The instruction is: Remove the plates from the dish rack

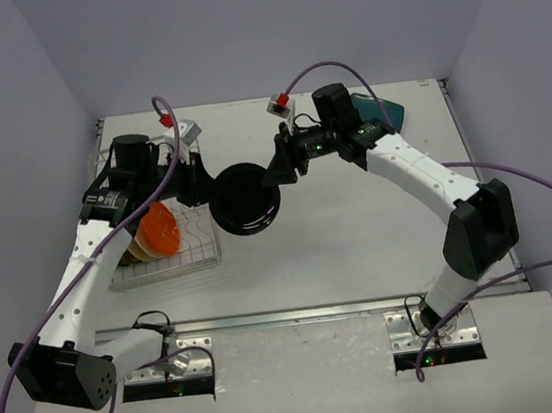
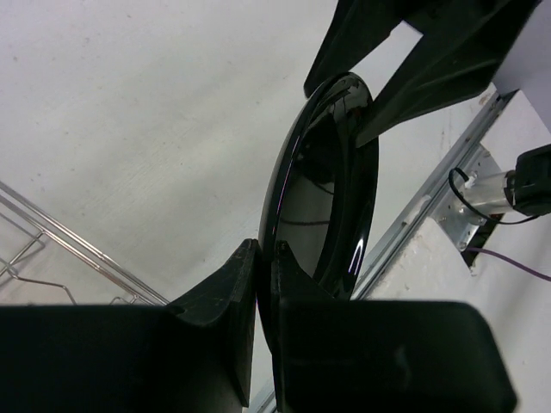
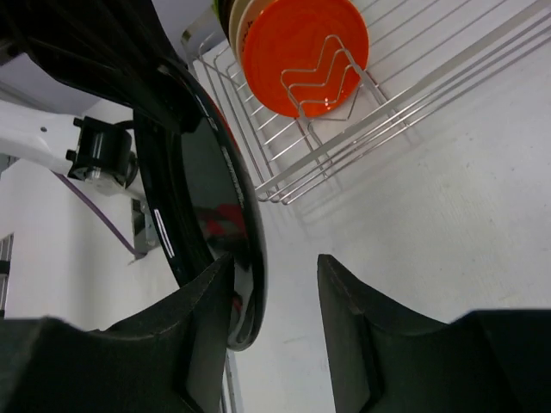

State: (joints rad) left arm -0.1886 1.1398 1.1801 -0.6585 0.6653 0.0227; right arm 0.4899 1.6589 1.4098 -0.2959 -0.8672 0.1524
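No word, number or brand can be read in any view; a few pale marks on the black casing of the left arm are too small to make out; the black plate, the orange plate and the dish rack show no lettering.

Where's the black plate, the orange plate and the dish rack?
black plate (image 1: 245, 198): top view, its dark middle.
orange plate (image 3: 293, 34): right wrist view, its flat face.
dish rack (image 1: 192, 242): top view, its bare wire floor.
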